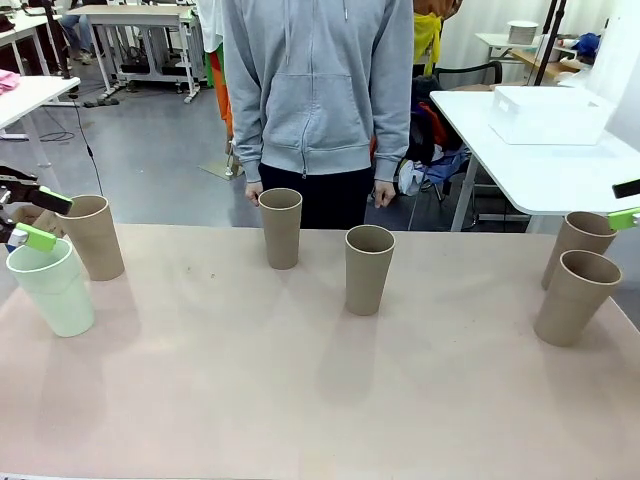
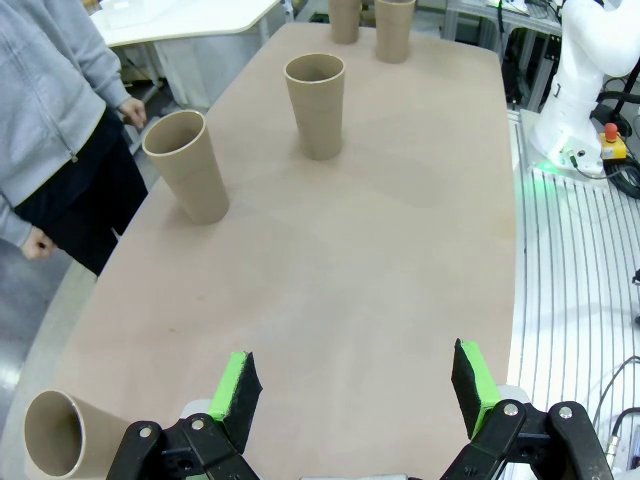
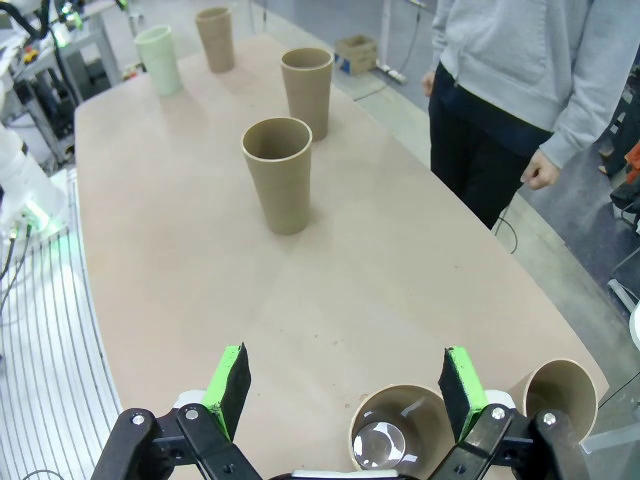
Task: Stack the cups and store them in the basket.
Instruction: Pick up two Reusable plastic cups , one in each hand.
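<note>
Reads as matt, cardboard-like tan on the cups (image 1: 370,268) and as equally matt and smooth on the pale mint cup (image 1: 55,290) at 9 o'clock of the front view, all on a smooth, matt beige table (image 1: 300,400). Shows soft grey cloth in the person's hoodie (image 1: 315,80) at 12 o'clock, smooth white plastic in the basket (image 1: 548,115) at 2 o'clock, and matt green pads (image 2: 237,385) on the black left gripper (image 2: 352,372).

Bright even overhead light; soft faint cup shadows; sharp focus; wrist views bowed at edges.
</note>
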Controlling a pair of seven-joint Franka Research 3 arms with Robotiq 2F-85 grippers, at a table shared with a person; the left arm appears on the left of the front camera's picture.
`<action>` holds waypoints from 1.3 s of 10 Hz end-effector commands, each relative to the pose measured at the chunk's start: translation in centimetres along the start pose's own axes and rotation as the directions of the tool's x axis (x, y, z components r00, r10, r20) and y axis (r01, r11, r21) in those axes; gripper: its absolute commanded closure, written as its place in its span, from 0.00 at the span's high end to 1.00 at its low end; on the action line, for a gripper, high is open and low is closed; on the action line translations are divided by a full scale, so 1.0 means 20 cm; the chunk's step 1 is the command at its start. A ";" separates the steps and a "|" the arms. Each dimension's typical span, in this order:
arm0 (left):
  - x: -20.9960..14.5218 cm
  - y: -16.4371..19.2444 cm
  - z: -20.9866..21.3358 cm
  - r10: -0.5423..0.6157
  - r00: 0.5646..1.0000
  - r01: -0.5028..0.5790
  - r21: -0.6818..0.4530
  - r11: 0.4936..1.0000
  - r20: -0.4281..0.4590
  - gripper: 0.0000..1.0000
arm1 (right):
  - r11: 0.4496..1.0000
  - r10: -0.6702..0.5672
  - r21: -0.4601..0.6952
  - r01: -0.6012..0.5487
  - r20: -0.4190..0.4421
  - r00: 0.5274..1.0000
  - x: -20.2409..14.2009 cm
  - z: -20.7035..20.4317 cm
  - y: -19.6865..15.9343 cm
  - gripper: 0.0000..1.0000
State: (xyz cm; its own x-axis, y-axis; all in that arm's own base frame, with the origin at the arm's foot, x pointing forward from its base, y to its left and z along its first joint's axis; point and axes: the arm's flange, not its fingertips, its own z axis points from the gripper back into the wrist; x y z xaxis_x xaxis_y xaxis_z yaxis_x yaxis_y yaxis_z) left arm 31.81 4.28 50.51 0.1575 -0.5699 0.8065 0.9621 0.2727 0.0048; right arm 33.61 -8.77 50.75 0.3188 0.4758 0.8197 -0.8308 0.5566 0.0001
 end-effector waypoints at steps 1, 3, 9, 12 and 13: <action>0.00 0.00 0.00 -0.011 1.000 0.011 -0.005 1.000 0.006 1.00 | 1.000 0.000 0.003 0.000 0.019 1.000 0.00 0.00 -0.01 1.00; 0.00 0.00 0.00 -0.011 1.000 0.011 -0.005 1.000 0.006 1.00 | 1.000 0.000 0.003 0.000 0.019 1.000 0.00 0.00 -0.01 1.00; 0.00 0.00 0.00 -0.011 1.000 0.011 -0.005 1.000 0.006 1.00 | 1.000 0.000 0.003 0.000 0.019 1.000 0.00 0.00 -0.01 1.00; 0.00 0.00 0.00 -0.011 1.000 0.011 -0.005 1.000 0.006 1.00 | 1.000 0.000 0.003 0.000 0.019 1.000 0.00 0.00 -0.01 1.00; 0.00 0.00 0.00 -0.011 1.000 0.011 -0.005 1.000 0.006 1.00 | 1.000 0.000 0.003 0.000 0.019 1.000 0.00 0.00 -0.01 1.00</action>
State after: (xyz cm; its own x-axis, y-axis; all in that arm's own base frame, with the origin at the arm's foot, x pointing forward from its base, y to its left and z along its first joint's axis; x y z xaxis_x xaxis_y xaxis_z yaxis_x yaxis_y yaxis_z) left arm 31.81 4.28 50.51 0.1575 -0.5699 0.8065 0.9621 0.2727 0.0048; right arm 33.61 -8.78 50.75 0.3189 0.4757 0.8197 -0.8307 0.5567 0.0001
